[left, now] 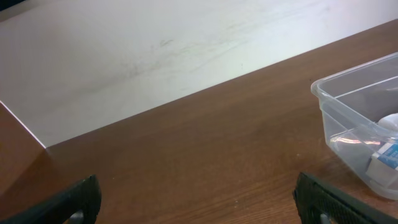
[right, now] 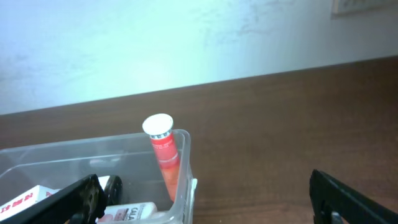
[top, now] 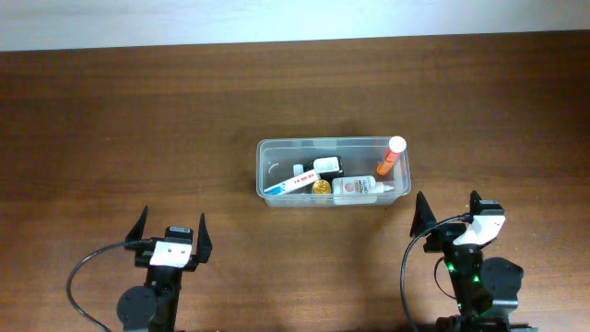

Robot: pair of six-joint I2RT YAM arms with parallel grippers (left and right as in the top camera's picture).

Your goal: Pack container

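Observation:
The clear plastic container [top: 277, 146] stands at the table's middle. Inside it, an orange tube [top: 391, 157] with a white cap leans in the right end, a white bottle [top: 361, 188] lies along the front wall, and a white box [top: 291, 182], a black-and-white item [top: 327, 167] and a gold round piece [top: 321, 186] lie beside it. My left gripper [top: 172, 224] is open at the front left, well apart from the container [left: 348, 106]. My right gripper [top: 448, 207] is open just front-right of it, facing the tube [right: 165, 152] and the container's right corner [right: 184, 180]. Neither holds anything.
Brown wooden table [top: 111, 138] all around, ending at a pale wall [top: 277, 18] at the back. Black cables [top: 88, 267] loop beside each arm base at the front edge.

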